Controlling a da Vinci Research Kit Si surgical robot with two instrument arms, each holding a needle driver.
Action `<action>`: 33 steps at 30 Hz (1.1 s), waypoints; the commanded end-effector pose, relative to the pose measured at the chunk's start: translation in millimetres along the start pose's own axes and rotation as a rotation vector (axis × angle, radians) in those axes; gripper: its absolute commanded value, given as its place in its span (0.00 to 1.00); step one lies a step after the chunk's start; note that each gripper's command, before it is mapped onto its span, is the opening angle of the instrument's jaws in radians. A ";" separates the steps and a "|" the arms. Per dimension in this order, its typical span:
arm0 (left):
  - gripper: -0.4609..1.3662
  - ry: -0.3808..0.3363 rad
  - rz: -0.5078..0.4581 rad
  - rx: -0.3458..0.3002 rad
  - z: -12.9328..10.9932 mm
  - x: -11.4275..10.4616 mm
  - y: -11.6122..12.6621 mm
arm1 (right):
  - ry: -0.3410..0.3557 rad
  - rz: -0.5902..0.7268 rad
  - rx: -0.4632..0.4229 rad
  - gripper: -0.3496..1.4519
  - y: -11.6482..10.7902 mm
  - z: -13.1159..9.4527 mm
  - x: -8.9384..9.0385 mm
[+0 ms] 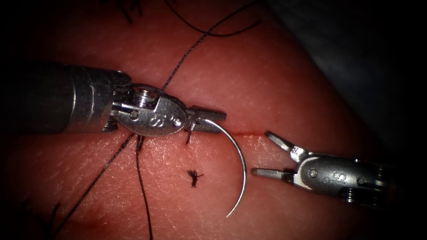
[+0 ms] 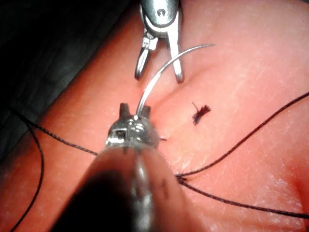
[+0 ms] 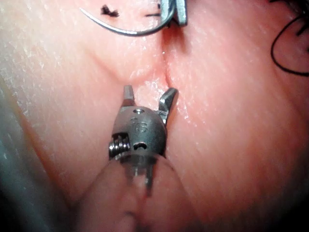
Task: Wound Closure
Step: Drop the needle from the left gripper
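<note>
The needle (image 1: 238, 155) hangs free above the tissue (image 1: 284, 89), not in it, pinched at its thread end by your left tool (image 1: 209, 120) over the cut (image 1: 249, 133), its point curving down and away. Your right tool (image 1: 271, 155) sits just beside it, jaws spread, holding nothing. With so short a grip the needle may swivel, and the loose thread (image 1: 187, 55) under the left tool could snag.
</note>
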 end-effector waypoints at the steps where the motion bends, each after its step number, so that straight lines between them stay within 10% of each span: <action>1: 0.87 -0.006 -0.104 0.004 0.2 -0.1 0.6 | 0.000 0.000 0.006 0.89 0.0 0.1 0.0; 13: 1.00 0.081 -0.376 -0.045 -2.3 2.5 1.2 | -0.003 -0.005 -0.001 0.91 -0.4 0.7 0.2; 21: 0.89 0.271 -0.516 0.103 -5.6 7.9 1.4 | -0.005 -0.011 -0.003 0.91 -0.3 0.8 0.1; 33: 0.89 0.451 -0.703 0.188 -7.8 17.3 10.6 | -0.016 -0.024 -0.010 0.87 0.2 -0.5 0.0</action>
